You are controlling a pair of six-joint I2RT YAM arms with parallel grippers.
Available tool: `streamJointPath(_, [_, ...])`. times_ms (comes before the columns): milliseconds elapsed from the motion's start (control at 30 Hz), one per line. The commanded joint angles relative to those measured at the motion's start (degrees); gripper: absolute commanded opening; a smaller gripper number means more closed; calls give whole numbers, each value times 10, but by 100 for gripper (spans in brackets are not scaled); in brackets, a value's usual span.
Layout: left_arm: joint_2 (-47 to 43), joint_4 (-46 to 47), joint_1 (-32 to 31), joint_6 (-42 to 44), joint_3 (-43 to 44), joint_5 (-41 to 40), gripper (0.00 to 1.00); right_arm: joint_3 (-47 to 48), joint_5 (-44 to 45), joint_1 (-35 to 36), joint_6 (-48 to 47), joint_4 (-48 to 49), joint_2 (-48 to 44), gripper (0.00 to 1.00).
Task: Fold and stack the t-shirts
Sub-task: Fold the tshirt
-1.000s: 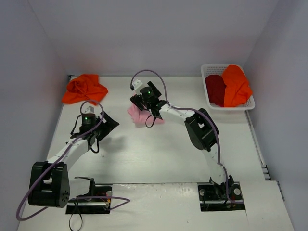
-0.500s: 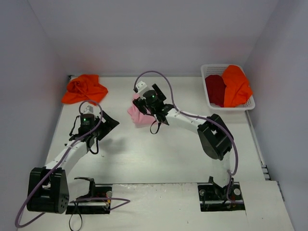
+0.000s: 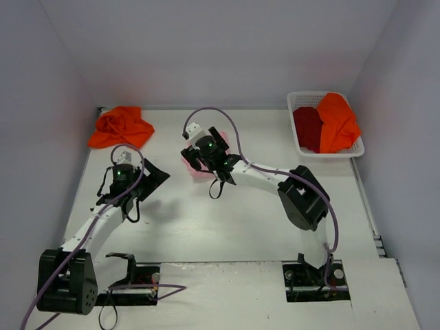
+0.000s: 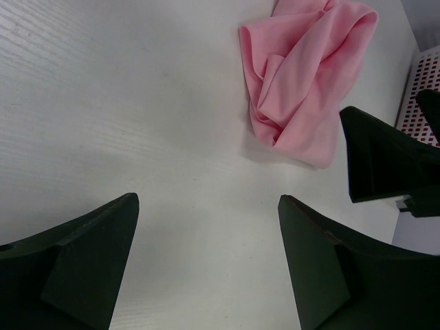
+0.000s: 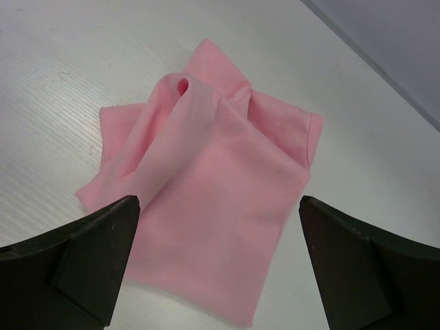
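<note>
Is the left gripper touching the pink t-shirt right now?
Apart. The left wrist view shows a strip of white table between the open left gripper and the crumpled pink t-shirt, which lies farther ahead.

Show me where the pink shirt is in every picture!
Top external: the pink t-shirt lies near the middle, partly covered from above.
Left wrist: it is crumpled at the top right.
Right wrist: it fills the middle of the picture.
Shared landmark: the white latticed basket sits at the right in the top view and peeks in at the left wrist view's right edge; the right wrist view misses it.
</note>
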Motion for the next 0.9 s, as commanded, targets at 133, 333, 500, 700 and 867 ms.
streamJointPath(133, [-7, 22, 3, -3, 7, -1, 77, 74, -6, -15, -9, 42, 62, 98])
streamJointPath(333, [18, 44, 3, -3, 2, -2, 77, 113, -20, -29, -10, 49, 113, 98])
streamJointPath(500, [49, 72, 4, -4, -2, 1, 77, 136, -28, -33, -11, 54, 148, 98])
streamJointPath(700, [68, 93, 3, -7, -8, 6, 77, 129, -22, -33, -10, 57, 129, 98])
streamJointPath(867, [61, 89, 3, -9, -4, 6, 77, 111, -15, -33, -5, 56, 83, 98])
